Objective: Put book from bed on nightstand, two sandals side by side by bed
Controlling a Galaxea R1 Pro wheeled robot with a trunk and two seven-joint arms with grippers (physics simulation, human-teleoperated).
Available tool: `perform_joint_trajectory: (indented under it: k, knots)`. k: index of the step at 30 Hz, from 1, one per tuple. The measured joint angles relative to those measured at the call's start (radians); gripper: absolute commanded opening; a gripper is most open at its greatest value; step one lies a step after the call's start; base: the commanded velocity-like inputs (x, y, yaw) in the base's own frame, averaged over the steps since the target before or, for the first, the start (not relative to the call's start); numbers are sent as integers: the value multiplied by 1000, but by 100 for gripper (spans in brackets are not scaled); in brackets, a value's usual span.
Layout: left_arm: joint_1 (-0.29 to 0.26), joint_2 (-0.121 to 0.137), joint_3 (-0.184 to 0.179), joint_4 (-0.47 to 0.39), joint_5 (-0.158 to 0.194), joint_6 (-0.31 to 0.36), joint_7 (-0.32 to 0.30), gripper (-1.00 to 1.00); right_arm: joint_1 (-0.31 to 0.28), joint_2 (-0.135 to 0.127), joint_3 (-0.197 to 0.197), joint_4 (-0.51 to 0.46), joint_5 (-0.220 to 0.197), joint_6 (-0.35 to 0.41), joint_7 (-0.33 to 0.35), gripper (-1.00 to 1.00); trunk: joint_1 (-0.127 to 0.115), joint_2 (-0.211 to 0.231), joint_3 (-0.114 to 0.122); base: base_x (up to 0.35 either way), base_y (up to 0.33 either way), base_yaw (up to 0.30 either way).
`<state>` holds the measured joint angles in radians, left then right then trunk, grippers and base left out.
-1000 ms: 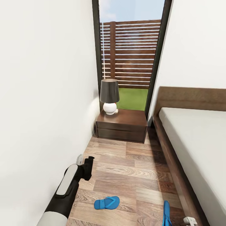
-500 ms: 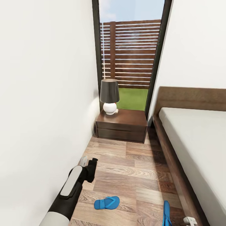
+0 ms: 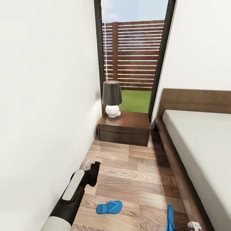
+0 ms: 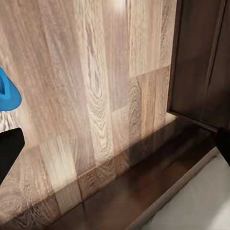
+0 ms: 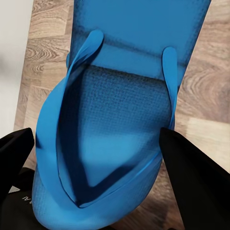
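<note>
1. The left arm reaches forward low over the floor [image 3: 134, 179], between the white wall and the bed [image 3: 199, 144]; I cannot tell how the left gripper [image 3: 90, 166] stands
2. The right gripper [image 5: 96, 163] clamps one sandal [image 5: 120, 124] beside the bed frame
3. The other sandal [image 3: 109, 207] lies flat, left of the bed, before the nightstand [image 3: 125, 128]

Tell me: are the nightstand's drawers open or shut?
Shut. Both drawer fronts of the nightstand sit flush with its body; nothing is pulled out.
</note>
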<state>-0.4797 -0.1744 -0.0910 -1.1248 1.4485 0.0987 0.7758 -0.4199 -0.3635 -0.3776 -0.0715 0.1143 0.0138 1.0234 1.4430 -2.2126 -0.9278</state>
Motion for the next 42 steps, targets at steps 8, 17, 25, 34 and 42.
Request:
perform_joint_trajectory:
  k: [8, 17, 25, 34, 42]
  knots:
    - [0, 0, 0, -1, 0, 2, 0, 100, 0, 0, 0, 0, 1, 0, 0, -100, 0, 0, 0, 0, 0, 0]
    - [0, 0, -19, 0, 0, 2, -1, 100, 0, 0, 1, 0, 1, 0, 1, -100, 34, -63, -28, 0, 0, 0]
    - [0, 0, -20, 0, 0, 3, -8, 100, -6, -6, -20, -110, -10, 183, 13, -100, 50, -91, -41, 0, 0, 0]
    - [0, 0, -27, 3, 0, 4, -37, 100, -8, -5, -23, -738, -96, 913, 13, -100, 50, -91, -41, 0, 0, 0]
    - [0, 0, -114, 6, 0, 0, -37, 100, -8, -2, -20, -771, -160, 922, 131, -100, 50, -91, -41, 0, 0, 0]
